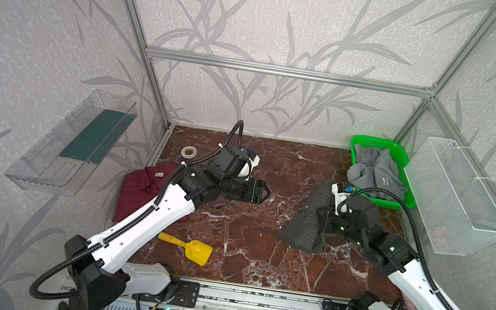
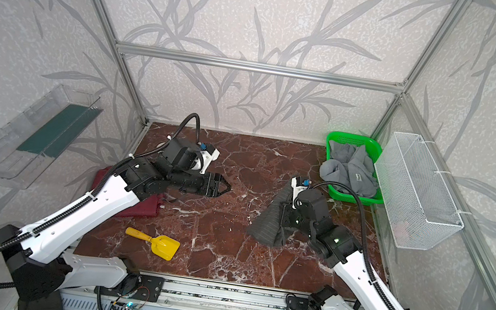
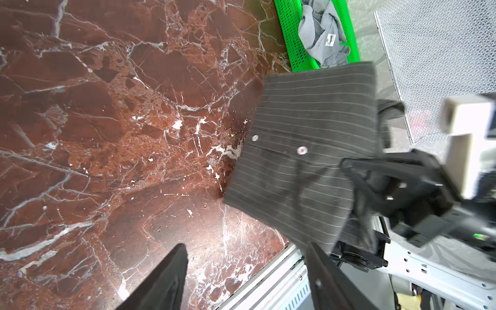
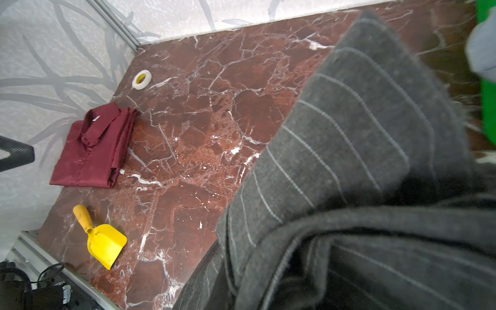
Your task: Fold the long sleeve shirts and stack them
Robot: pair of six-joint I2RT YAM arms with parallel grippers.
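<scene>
Charcoal pinstriped shirt point(image 1: 304, 227), partly folded, is shown raised at one edge on the right of the marble table point(image 1: 241, 255), with its lower edge resting on the surface. The right gripper point(image 3: 354, 171) is clamped on a bunched edge of this shirt. The left gripper point(image 1: 267, 194) is held empty over the middle of the table, jaws apart. The maroon shirt point(image 1: 141, 188) is laid folded at the left, and the light grey shirt point(image 1: 373, 174) is seen crumpled in the green basket point(image 1: 358, 142) at the far right.

Risks are judged as follows:

- Because the cloth is pinched at one place only, the layers may be pulled apart and the fold lost if the shirt is dragged leftward.
- A shallow bite may be slipped under the hanging weight.
- The yellow scoop point(image 1: 189, 248), lying near and left of centre, may be swept or snagged by a trailing hem.
- If the pinstriped shirt is set down off-centre on the maroon shirt, that fold may be disturbed.
</scene>
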